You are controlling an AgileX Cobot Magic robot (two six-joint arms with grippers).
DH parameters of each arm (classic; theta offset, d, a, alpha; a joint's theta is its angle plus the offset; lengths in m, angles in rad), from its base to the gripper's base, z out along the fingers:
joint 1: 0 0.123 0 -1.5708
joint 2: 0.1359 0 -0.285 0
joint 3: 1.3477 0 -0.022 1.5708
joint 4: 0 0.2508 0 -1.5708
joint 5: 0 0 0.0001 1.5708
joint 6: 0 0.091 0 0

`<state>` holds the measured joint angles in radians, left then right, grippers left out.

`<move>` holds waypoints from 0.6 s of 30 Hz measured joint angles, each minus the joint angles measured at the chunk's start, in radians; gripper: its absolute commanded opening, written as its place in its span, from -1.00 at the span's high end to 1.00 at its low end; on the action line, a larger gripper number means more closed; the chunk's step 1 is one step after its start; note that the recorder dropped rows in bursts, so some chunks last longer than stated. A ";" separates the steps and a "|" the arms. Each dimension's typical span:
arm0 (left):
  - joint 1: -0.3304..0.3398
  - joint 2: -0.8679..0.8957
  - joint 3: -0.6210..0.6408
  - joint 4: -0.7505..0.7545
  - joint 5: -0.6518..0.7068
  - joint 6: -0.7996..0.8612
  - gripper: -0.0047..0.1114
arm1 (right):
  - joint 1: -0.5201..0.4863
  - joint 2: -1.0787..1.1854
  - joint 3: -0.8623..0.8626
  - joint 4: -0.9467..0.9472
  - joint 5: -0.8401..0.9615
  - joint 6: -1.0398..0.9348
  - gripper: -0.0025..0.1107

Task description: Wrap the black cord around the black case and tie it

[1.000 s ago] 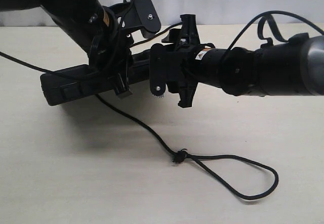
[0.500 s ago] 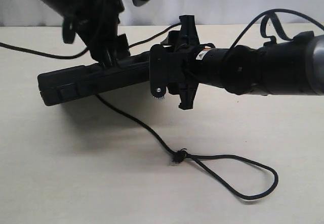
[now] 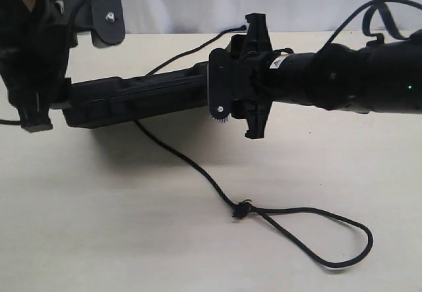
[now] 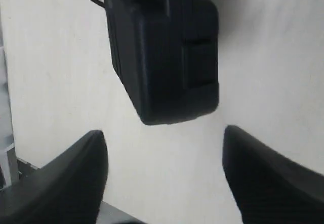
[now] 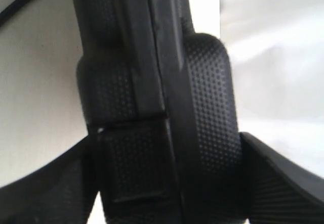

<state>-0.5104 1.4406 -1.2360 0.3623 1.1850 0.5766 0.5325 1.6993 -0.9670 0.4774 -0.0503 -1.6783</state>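
Over tabletop (image 3: 132,226), left tool (image 4: 163,132), apart, has moved off black case (image 3: 132,97); right tool (image 5: 164,142) clamps it.

Both arms of the Cobot Magic are matte black. The right arm (image 3: 343,74) is a thick rounded tube bearing a pinpoint green light (image 3: 408,86), a white label (image 3: 277,62), a small pale toothed wheel (image 3: 219,112) and a looping black cable (image 3: 378,2). The left arm (image 3: 33,55) carries a dark plate (image 3: 105,5) with a silver screw (image 3: 110,17). The right wrist view shows smooth, dark fingers (image 5: 283,183).
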 measured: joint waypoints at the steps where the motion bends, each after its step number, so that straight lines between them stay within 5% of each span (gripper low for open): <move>1: 0.000 0.000 0.053 0.014 -0.058 0.000 -0.17 | -0.019 -0.007 0.000 0.000 0.022 -0.001 0.88; 8: 0.000 0.000 0.175 0.020 -0.401 -0.082 -0.18 | -0.035 -0.013 0.000 -0.006 0.039 -0.003 0.88; 18: 0.000 0.017 0.219 0.065 -0.424 -0.150 -0.18 | -0.035 -0.013 0.000 -0.006 0.041 -0.003 0.88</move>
<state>-0.5104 1.4572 -1.0175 0.4268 0.7614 0.4265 0.4975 1.6860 -0.9670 0.4711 -0.0097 -1.6816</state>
